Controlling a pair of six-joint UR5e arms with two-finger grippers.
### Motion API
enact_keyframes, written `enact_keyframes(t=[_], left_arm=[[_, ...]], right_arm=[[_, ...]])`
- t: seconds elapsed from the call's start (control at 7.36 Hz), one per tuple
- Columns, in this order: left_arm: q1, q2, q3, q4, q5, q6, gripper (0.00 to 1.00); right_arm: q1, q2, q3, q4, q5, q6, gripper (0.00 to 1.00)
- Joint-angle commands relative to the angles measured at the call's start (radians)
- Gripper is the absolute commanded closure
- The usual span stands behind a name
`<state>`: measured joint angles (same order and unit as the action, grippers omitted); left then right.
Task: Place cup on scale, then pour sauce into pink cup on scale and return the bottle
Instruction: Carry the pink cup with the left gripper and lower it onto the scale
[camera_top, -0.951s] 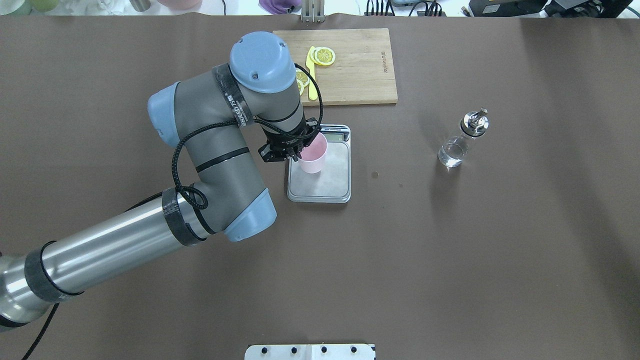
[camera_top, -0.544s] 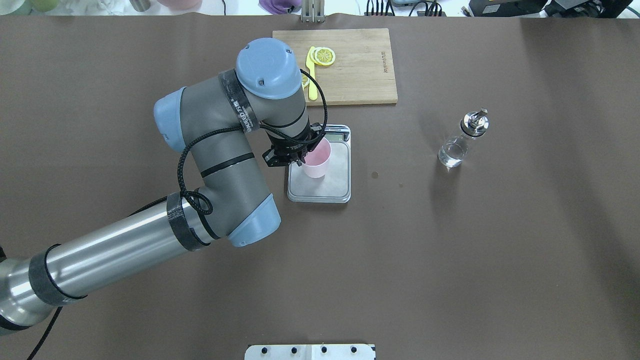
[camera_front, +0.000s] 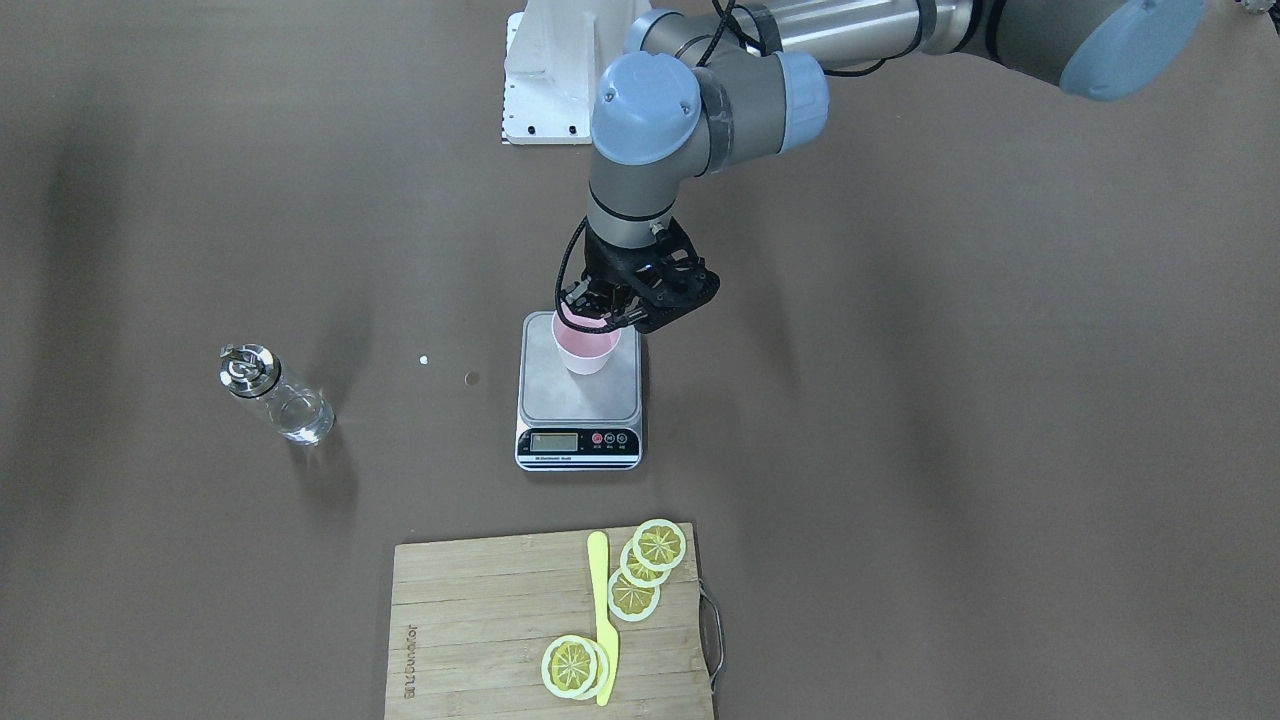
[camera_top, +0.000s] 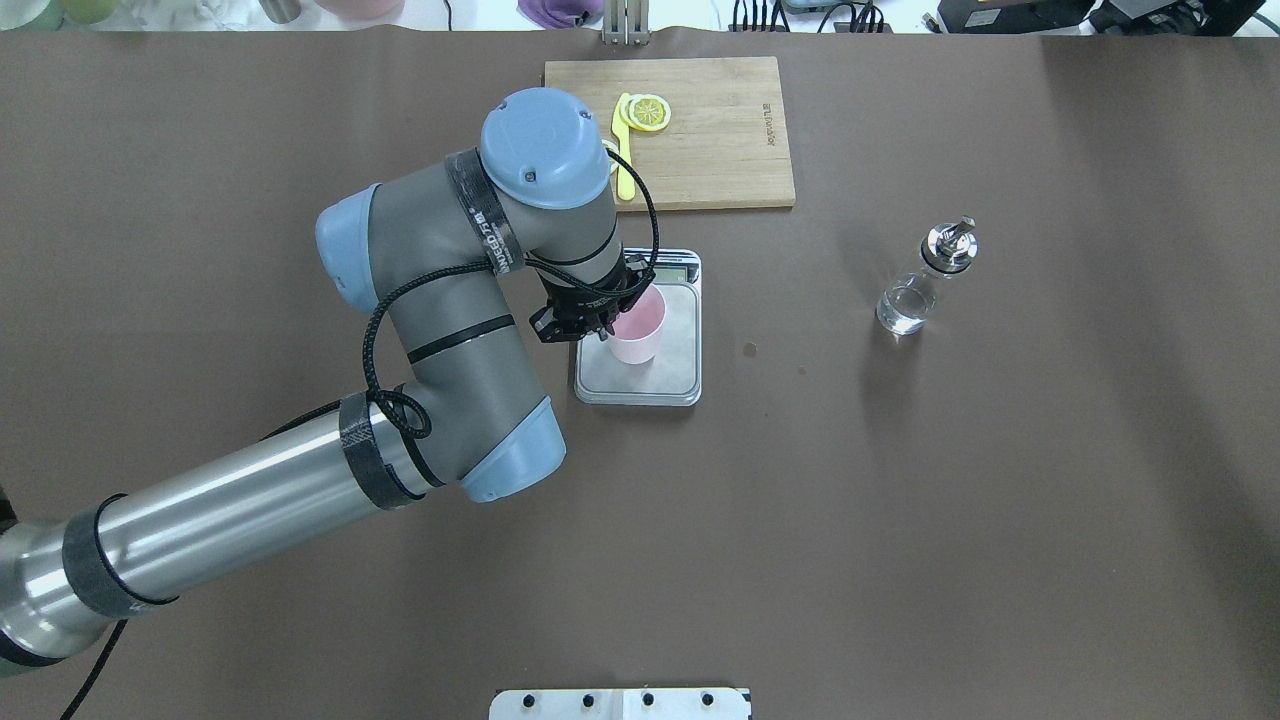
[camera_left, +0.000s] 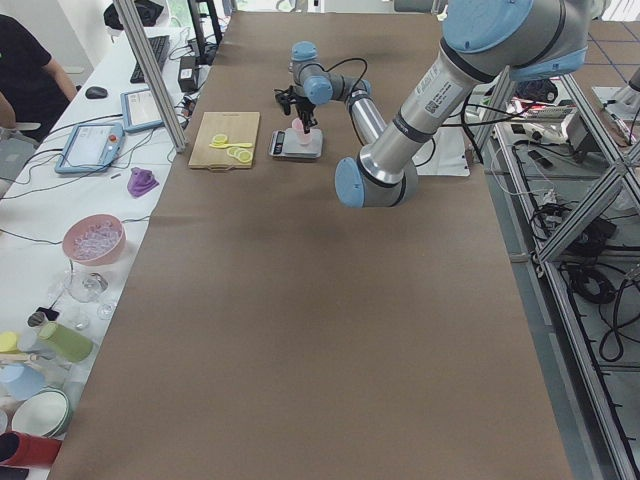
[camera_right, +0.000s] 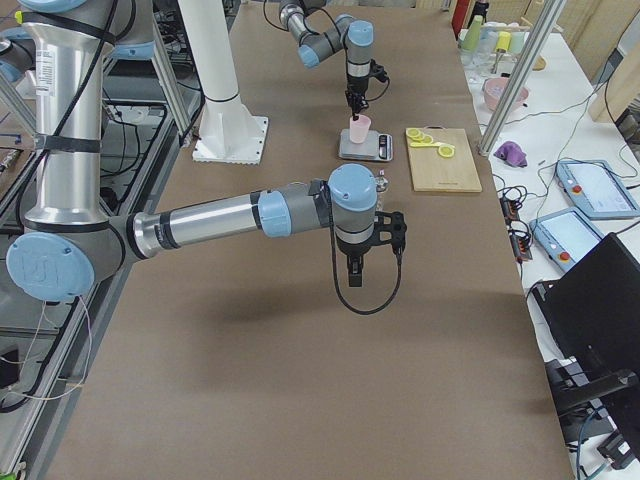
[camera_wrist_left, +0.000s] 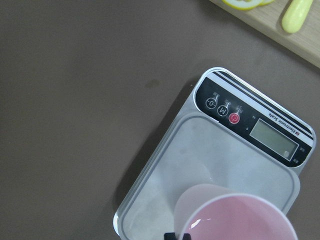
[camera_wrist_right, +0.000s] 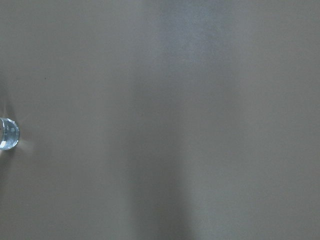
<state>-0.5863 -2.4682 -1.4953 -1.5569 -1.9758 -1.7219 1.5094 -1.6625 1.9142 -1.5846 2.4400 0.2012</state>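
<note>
The pale pink cup (camera_top: 637, 336) stands upright over the middle of the grey scale (camera_top: 672, 378). My left gripper (camera_top: 607, 322) is shut on the cup's left rim. I cannot tell if the cup's base touches the platform. The front-facing view shows the cup (camera_front: 585, 353), the scale (camera_front: 580, 408) and the gripper (camera_front: 598, 316). The left wrist view shows the cup (camera_wrist_left: 235, 220) over the scale (camera_wrist_left: 200, 150). The clear glass bottle (camera_top: 922, 283) with clear liquid stands alone to the right. My right gripper (camera_right: 357, 266) hangs over bare table; I cannot tell if it is open.
A wooden cutting board (camera_top: 720, 140) with lemon slices (camera_top: 647, 112) and a yellow knife (camera_top: 622, 150) lies just behind the scale. The right wrist view shows brown table and a bit of glass (camera_wrist_right: 7, 134) at its left edge.
My left arm has shifted a little to the right and toward the robot, carrying the pink cup further over the scale's platform. The bottle has not moved.
</note>
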Motion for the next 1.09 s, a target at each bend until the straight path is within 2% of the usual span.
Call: enact_keyframes(t=[0.0,0.14,0.27,0.41,0.82,0.95], left_arm=[[0.006,-0.002,0.003,0.000,0.000,-0.008,1.00],[0.006,-0.002,0.003,0.000,0.000,-0.010,1.00],[0.006,-0.006,0.003,-0.005,-0.002,-0.007,0.43],[0.006,-0.006,0.001,-0.005,0.000,-0.001,0.02],[0.002,-0.005,-0.016,-0.003,0.000,0.005,0.01],[-0.010,0.001,-0.051,0.001,-0.002,0.007,0.01]], right_arm=[[0.000,0.000,0.000,0.000,0.002,0.001,0.00],[0.000,0.000,0.000,0.000,0.002,0.001,0.00],[0.000,0.000,0.000,0.000,0.002,0.000,0.00],[0.000,0.000,0.000,0.000,0.001,0.000,0.00],[0.000,0.001,0.000,-0.005,0.007,0.000,0.00],[-0.001,0.006,0.000,-0.011,0.008,0.001,0.00]])
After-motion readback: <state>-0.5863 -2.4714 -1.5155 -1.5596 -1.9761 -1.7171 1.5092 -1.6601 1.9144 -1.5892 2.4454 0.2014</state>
